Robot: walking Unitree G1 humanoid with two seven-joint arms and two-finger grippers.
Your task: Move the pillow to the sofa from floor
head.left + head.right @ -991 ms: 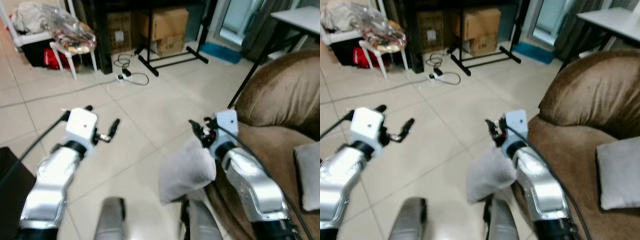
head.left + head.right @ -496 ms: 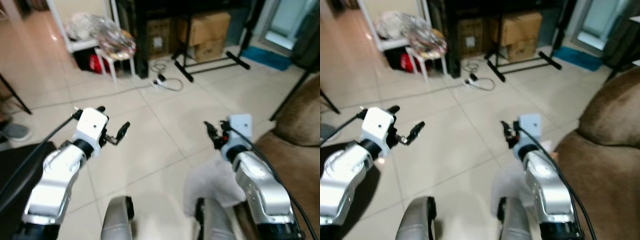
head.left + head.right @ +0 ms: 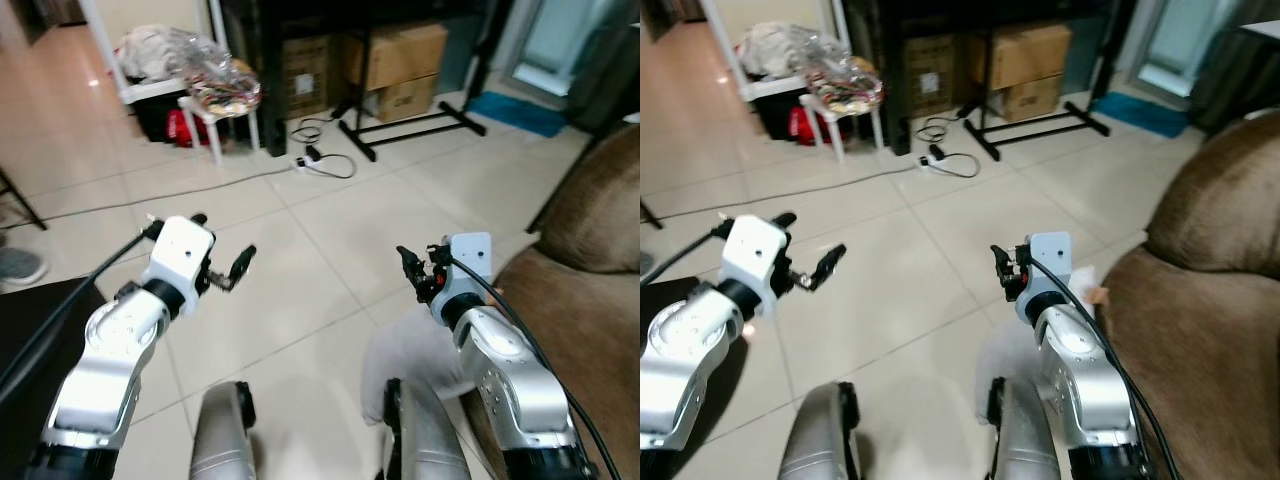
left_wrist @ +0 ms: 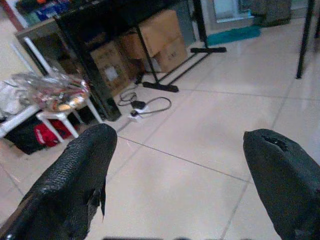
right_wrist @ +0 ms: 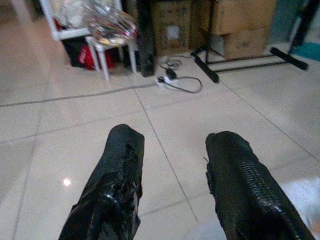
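Note:
A pale grey pillow (image 3: 408, 352) lies on the tiled floor against the front of the brown sofa (image 3: 590, 260), just below my right forearm. My right gripper (image 3: 415, 268) hovers above the pillow's far edge, open, with nothing between its fingers (image 5: 235, 175); a pale corner of the pillow (image 5: 306, 201) shows in the right wrist view. My left gripper (image 3: 222, 245) is held out over bare tiles to the left, well away from the pillow, with its fingers (image 4: 75, 170) spread wide open and empty.
A white stool (image 3: 222, 100) piled with plastic-wrapped items, cardboard boxes (image 3: 400, 55), a black stand's legs (image 3: 405, 125) and a power strip with cable (image 3: 315, 160) line the far side. A dark object (image 3: 35, 325) sits at the left edge. My legs (image 3: 225, 440) show below.
The view has swung left and then settled, so the sofa now sits at the right edge. Both arms keep the same raised pose, and the pillow stays on the floor.

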